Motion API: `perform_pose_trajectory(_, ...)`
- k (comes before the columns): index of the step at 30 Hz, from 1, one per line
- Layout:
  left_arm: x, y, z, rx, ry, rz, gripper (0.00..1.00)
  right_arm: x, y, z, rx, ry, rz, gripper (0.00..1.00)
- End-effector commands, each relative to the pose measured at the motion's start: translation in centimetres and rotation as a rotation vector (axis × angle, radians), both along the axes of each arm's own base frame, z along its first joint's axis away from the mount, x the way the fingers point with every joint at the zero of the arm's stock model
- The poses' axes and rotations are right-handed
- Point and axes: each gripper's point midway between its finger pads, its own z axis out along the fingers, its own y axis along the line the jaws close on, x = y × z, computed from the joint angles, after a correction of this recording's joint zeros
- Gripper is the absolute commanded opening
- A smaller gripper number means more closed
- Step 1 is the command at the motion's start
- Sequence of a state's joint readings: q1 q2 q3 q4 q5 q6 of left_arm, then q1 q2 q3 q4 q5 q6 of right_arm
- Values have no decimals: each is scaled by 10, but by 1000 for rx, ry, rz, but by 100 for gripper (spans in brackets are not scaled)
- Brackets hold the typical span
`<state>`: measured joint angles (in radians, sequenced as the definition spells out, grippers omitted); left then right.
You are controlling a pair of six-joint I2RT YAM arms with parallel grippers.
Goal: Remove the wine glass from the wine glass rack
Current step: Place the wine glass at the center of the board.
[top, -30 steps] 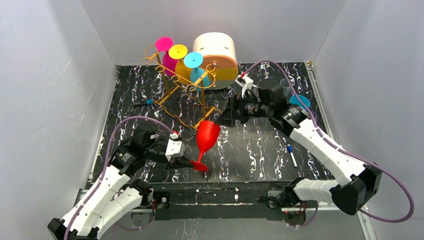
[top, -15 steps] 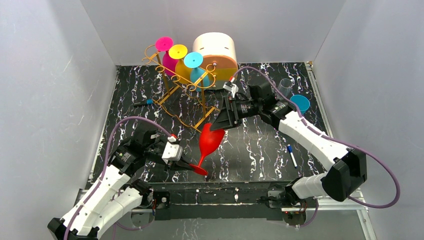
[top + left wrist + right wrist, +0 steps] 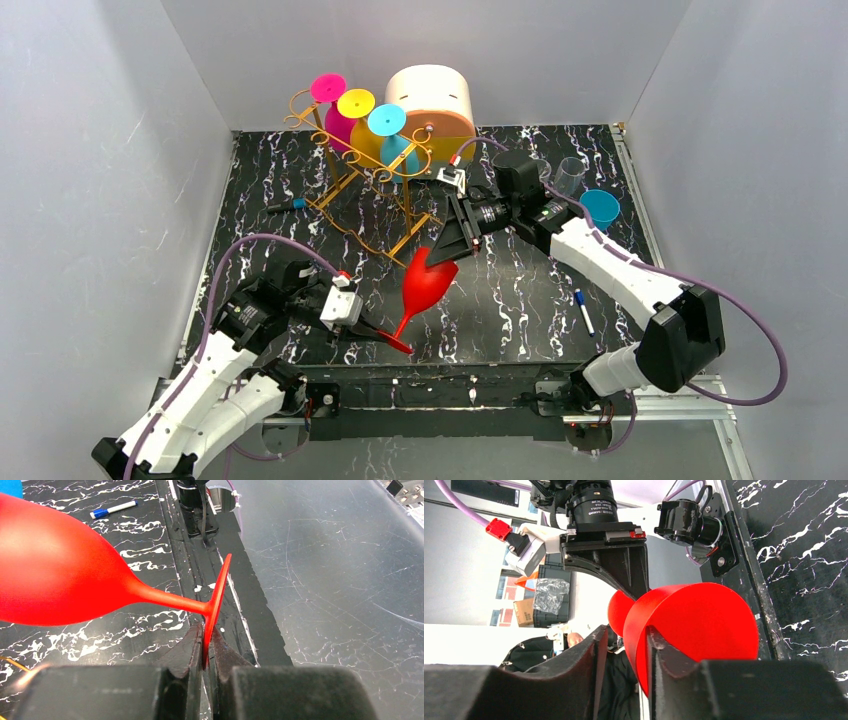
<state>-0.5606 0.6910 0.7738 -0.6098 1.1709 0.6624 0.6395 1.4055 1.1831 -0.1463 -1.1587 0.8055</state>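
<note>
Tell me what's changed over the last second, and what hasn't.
The right gripper swung left from beside the round drawer box to the red wine glass. Its jaws narrowed and now straddle the bowl's rim, not yet clamped. The glass tipped slightly further towards it. Unchanged: the left gripper shut on the glass's foot, and the wine glass rack with its three hanging glasses.

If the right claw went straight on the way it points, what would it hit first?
The red glass, most likely: its rim sits between the fingers of the right claw.
</note>
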Motion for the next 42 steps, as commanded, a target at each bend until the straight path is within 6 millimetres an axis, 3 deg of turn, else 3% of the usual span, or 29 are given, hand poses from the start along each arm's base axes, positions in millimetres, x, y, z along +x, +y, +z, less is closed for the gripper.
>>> perform_pose_trajectory(1,5,1,6,9,-29,28,0,-11,-3,14,43,-3,70,35)
perform_pose_trajectory(9,3,2,6,9,-26,29,0,-11,-3,18,48,-14,64,21)
perform_pose_trajectory(14,3,2,6,10,-25,29,0,-8,-1,18,48,-21,48,2)
perform_pose_trajectory(24,3,3,5,13,-21,33,1,-6,0,16,42,-27,28,1)
perform_pose_trajectory(29,4,3,6,17,-21,44,7,-3,1,16,40,-35,12,1)
perform_pose_trajectory(34,3,3,7,18,-13,45,23,-2,2,15,37,-40,5,1)
perform_pose_trajectory(42,4,4,6,21,-21,51,27,-2,1,15,33,-51,-5,1)
